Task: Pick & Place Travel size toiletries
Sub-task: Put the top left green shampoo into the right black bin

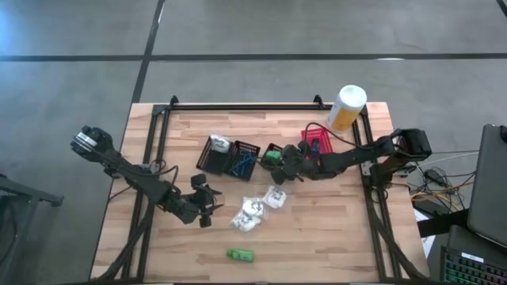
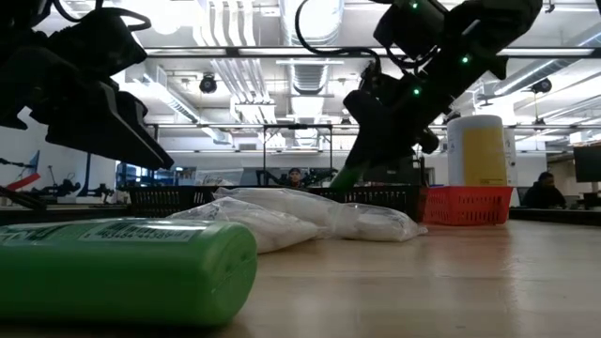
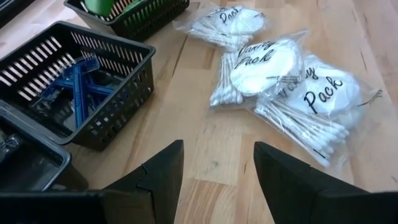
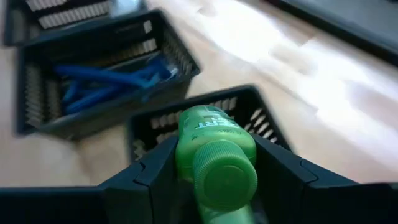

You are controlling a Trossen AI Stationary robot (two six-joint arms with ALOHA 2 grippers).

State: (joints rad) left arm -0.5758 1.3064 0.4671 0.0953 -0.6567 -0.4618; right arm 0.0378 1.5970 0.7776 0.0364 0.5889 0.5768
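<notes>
Bare wood lies open across the table (image 1: 333, 237) from 3 to 9 o'clock, holding only the clear-wrapped swab packs (image 1: 252, 214) near centre and a green bottle (image 1: 240, 255) at 6 o'clock near the front edge, while black baskets (image 1: 230, 156), a red basket (image 1: 320, 139) and a canister (image 1: 346, 107) crowd 10 to 2 o'clock. The right gripper (image 4: 214, 186), its arm reaching in low from 3 o'clock, pinches a second green bottle (image 4: 214, 158) above a black basket (image 4: 242, 112). The left gripper (image 3: 217, 171), arm stretched from 9 o'clock, hangs with fingers spread, empty, just short of the swab packs.

table (image 1: 333, 237): matt wood; bottle (image 4: 214, 152): glossy plastic (green); baskets (image 3: 93, 93): plastic mesh
</notes>
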